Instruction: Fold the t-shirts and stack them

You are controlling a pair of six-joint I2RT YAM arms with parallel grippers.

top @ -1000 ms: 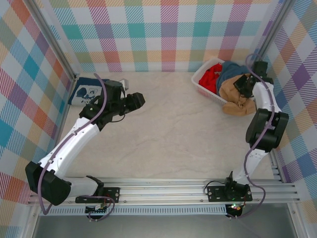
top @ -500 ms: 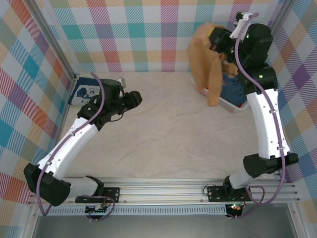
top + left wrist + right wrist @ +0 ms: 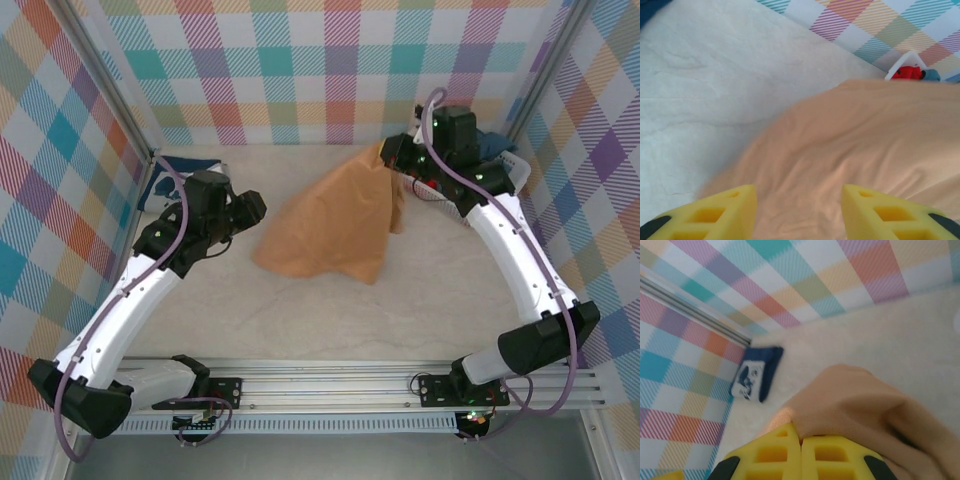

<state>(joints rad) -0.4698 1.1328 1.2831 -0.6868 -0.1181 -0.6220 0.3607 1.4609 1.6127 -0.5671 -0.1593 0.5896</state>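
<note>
table [image 3: 330, 300]: pale marbled top, tan t-shirt [image 3: 335, 225] draped mid-table, its top corner held up near the basket
basket [image 3: 907, 57]: one, white, back right, partly behind the right arm, with a red tee [image 3: 907, 73] and a grey-blue tee [image 3: 931, 75] inside
navy t-shirt [image 3: 757, 374]: one, folded, back-left corner
right gripper [image 3: 800, 452]: pressed together, pinching the tan tee's corner
left gripper [image 3: 797, 210]: spread, just beside the tan tee's left edge

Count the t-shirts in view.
4. A tan shirt spread in the middle; a folded navy shirt in the far left corner; a red shirt and a grey-blue shirt in the basket at far right. The basket may hide more.
</note>
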